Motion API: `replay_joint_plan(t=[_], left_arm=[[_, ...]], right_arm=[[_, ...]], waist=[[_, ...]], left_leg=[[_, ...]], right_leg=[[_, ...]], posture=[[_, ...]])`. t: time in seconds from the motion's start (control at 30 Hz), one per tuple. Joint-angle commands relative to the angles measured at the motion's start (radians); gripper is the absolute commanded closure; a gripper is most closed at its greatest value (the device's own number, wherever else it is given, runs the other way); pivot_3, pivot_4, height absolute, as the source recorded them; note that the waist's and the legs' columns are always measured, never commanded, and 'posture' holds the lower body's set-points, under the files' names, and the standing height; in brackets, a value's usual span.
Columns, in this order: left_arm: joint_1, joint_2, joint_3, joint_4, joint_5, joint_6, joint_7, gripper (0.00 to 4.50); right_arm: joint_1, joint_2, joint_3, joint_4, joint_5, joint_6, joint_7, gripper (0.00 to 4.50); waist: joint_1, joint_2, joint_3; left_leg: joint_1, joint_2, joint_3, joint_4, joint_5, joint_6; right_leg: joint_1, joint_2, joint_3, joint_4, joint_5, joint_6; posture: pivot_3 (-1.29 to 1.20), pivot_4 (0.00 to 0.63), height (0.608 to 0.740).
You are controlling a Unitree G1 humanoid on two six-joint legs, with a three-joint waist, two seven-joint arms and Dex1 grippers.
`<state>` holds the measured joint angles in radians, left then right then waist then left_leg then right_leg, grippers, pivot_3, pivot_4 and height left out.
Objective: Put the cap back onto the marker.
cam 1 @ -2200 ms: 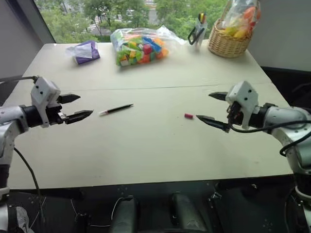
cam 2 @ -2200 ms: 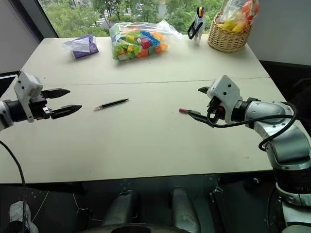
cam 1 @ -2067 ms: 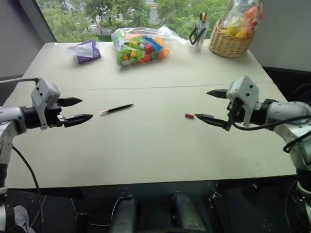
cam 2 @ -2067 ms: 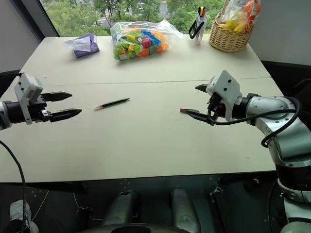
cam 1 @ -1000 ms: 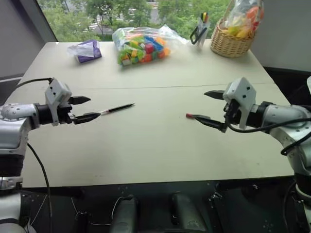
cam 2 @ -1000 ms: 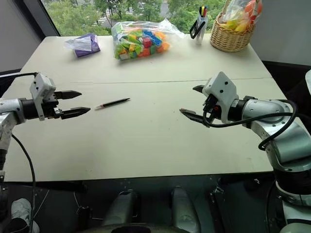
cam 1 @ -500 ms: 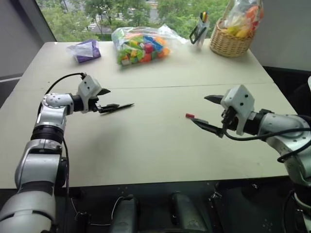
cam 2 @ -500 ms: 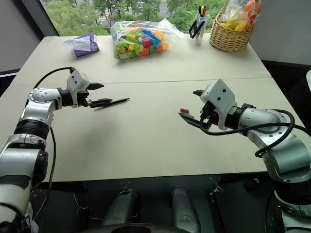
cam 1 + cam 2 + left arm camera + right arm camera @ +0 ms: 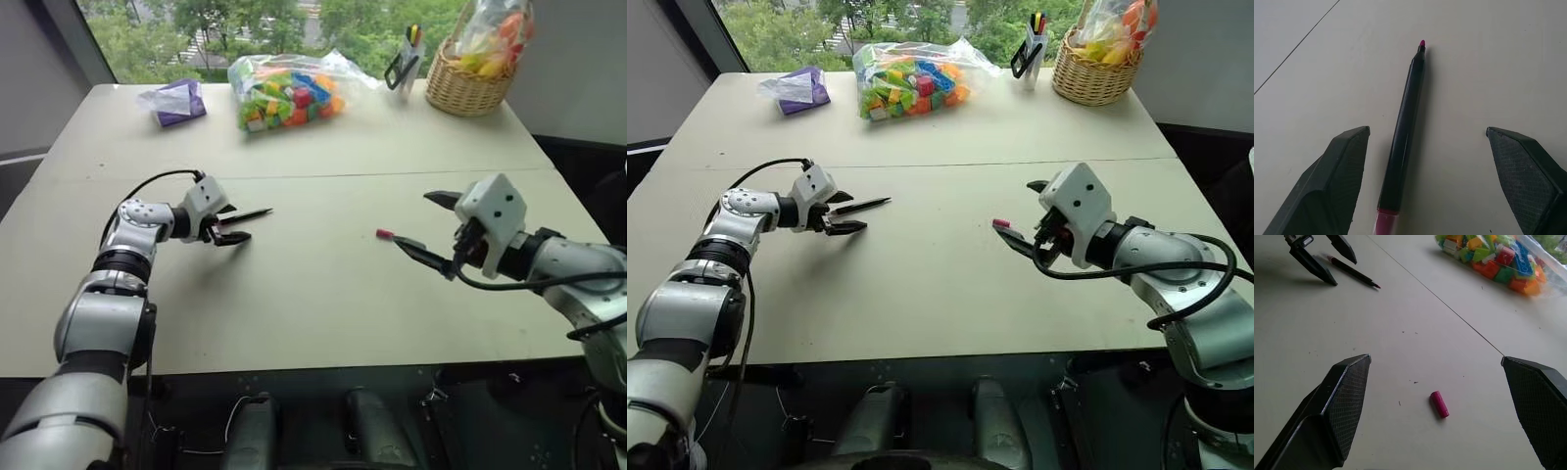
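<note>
We've got the left claw [image 9: 231,227] released and straddling the marker [image 9: 1405,132], which lies flat on the bench [image 9: 313,294] w/ its tip pointing away; right claw [image 9: 1442,406] also released, hovering well above the bench with the cap [image 9: 1439,404] ahead of its fingertips, nothing grasped yet. To do this step well we'd drop the left claw low, centre the barrel btwn the fingers [image 9: 1332,181] and pinch mid-body so it doesn't roll or pivot. Same for the cap: we'd come down square on it, since it's tiny and could skid.
</note>
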<state>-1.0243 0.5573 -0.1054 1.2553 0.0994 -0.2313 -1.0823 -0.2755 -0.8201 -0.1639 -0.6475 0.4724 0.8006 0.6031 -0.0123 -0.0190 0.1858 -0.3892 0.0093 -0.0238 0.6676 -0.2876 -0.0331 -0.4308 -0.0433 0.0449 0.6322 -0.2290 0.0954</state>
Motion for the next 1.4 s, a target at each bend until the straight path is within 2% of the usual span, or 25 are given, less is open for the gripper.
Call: replay_joint_plan(t=[0.03, 0.3, 0.33, 0.4, 0.6, 0.63, 1.17, 1.3, 1.4], left_arm=[[-0.010, 0.005, -0.008, 0.022, 0.029, 0.035, 0.014, 0.52], [0.003, 0.012, -0.005, 0.042, 0.035, 0.101, 0.023, 0.52], [0.006, 0.013, -0.004, 0.044, 0.036, 0.107, 0.026, 0.92], [0.010, 0.012, 0.002, 0.050, 0.031, 0.129, 0.031, 1.31], [0.032, 0.015, -0.010, 0.057, 0.049, 0.153, 0.023, 4.29], [0.034, 0.015, -0.011, 0.058, 0.049, 0.157, 0.018, 4.47], [0.046, 0.004, 0.016, -0.013, -0.001, 0.091, -0.096, 4.47], [0.055, 0.009, 0.046, -0.091, -0.049, 0.099, -0.169, 4.47], [0.083, 0.015, 0.073, -0.213, -0.110, 0.170, -0.248, 4.47]], right_arm=[[-0.002, -0.002, -0.032, -0.042, 0.004, -0.006, -0.013, 0.09], [-0.011, -0.015, -0.032, -0.040, 0.006, -0.004, -0.018, 0.09], [-0.013, -0.017, -0.032, -0.040, 0.006, -0.004, -0.018, 0.00], [-0.013, -0.023, -0.033, -0.038, 0.003, -0.005, -0.015, 0.00], [-0.016, -0.038, -0.037, -0.033, 0.003, -0.007, -0.013, 0.00], [-0.016, -0.040, -0.039, -0.033, 0.003, -0.008, -0.012, 0.00], [-0.024, -0.043, -0.019, -0.018, -0.001, -0.015, -0.002, 0.00], [-0.024, -0.012, 0.016, 0.017, -0.013, -0.047, -0.001, 0.00], [-0.026, 0.032, 0.057, 0.087, -0.025, -0.100, 0.013, 0.00]], waist=[[0.000, 0.000, 0.000], [-0.002, 0.000, -0.001], [-0.002, 0.000, -0.001], [-0.003, 0.000, -0.002], [-0.006, 0.000, -0.002], [-0.007, 0.000, -0.002], [-0.006, 0.000, -0.002], [-0.004, 0.000, -0.002], [-0.004, -0.001, -0.001]], left_leg=[[0.000, 0.000, 0.000, 0.000, 0.000, 0.000], [0.003, 0.000, 0.000, 0.000, 0.000, 0.000], [0.004, 0.000, 0.000, 0.000, 0.000, 0.000], [0.005, 0.000, 0.000, 0.000, 0.000, 0.000], [0.009, 0.000, 0.000, 0.000, 0.000, 0.000], [0.010, 0.001, 0.000, 0.000, 0.000, 0.000], [0.013, 0.001, 0.002, -0.001, 0.000, 0.000], [0.012, 0.001, 0.002, -0.001, 0.000, 0.000], [0.011, 0.001, 0.002, -0.001, 0.000, 0.001]], right_leg=[[0.000, 0.000, 0.000, 0.000, 0.000, 0.000], [0.002, 0.000, 0.000, 0.001, 0.000, 0.000], [0.003, 0.000, 0.000, 0.001, 0.000, 0.000], [0.004, 0.000, 0.000, 0.001, 0.000, 0.000], [0.006, 0.001, 0.001, 0.002, 0.000, 0.000], [0.007, 0.001, 0.001, 0.002, 0.000, 0.000], [0.010, 0.001, 0.002, 0.001, 0.000, 0.000], [0.010, 0.001, 0.002, 0.000, 0.000, 0.000], [0.009, 0.001, 0.002, 0.000, 0.000, 0.000]], posture=[[0.00, 0.150, 0.740], [0.00, 0.150, 0.740], [0.00, 0.150, 0.740], [0.00, 0.150, 0.740], [0.00, 0.150, 0.740], [0.00, 0.150, 0.740], [0.00, 0.150, 0.740], [0.00, 0.150, 0.740], [0.00, 0.150, 0.740]])
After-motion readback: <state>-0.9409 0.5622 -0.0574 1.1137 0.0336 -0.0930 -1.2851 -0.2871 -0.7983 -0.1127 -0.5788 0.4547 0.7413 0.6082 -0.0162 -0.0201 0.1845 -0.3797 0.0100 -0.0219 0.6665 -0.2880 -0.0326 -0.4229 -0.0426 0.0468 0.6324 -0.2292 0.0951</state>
